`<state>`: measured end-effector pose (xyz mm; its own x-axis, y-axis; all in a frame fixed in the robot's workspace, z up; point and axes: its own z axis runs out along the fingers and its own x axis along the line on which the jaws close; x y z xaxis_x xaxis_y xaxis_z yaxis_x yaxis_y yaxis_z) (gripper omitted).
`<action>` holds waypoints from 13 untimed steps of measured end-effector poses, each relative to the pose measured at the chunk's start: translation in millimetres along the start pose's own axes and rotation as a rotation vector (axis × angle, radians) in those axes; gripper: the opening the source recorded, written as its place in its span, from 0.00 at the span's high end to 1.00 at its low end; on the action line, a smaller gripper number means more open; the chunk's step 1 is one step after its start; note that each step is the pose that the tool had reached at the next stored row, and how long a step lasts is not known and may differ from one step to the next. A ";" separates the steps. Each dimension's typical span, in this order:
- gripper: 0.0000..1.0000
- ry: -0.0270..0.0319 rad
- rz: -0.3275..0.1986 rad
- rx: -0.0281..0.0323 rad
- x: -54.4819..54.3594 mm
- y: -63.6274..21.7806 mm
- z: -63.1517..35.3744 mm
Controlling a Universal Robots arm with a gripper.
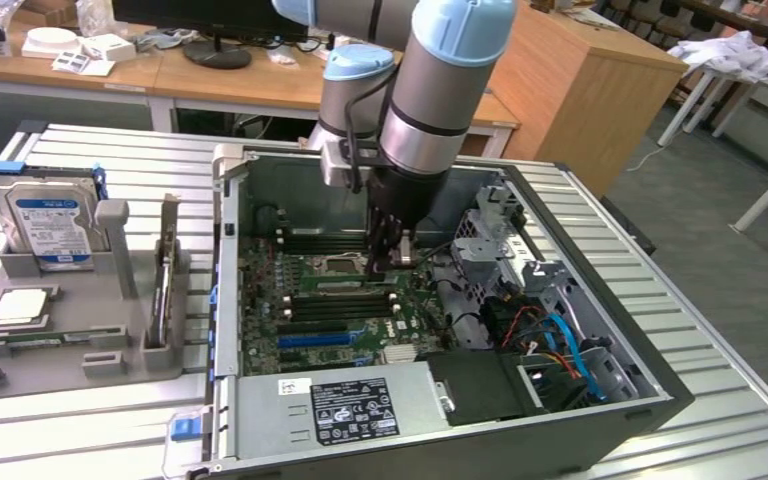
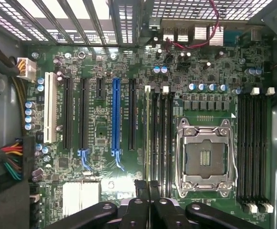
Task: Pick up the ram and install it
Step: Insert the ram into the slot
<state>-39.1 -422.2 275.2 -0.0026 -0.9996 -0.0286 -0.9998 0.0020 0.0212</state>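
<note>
The gripper (image 2: 148,187) is low over the big green board (image 2: 100,136), its fingers squeezed shut on what looks like the thin ram (image 2: 148,138), which stands on edge and points straight away from them, along the long black slots (image 2: 163,138).

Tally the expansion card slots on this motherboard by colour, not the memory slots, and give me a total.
White slot: 1
Blue slot: 1
Black slots: 4, one of them short
Total: 6
</note>
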 end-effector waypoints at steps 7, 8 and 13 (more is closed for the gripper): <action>0.88 0.0000 0.000 0.0000 0.2 -0.1 6.1; 0.88 0.0000 0.000 0.0000 0.2 -0.1 6.7; 0.88 -0.0001 0.000 0.0000 0.3 -0.2 11.5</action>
<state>-39.1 -422.2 263.7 -0.0026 -0.9996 -0.0287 -0.9998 0.0020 0.0212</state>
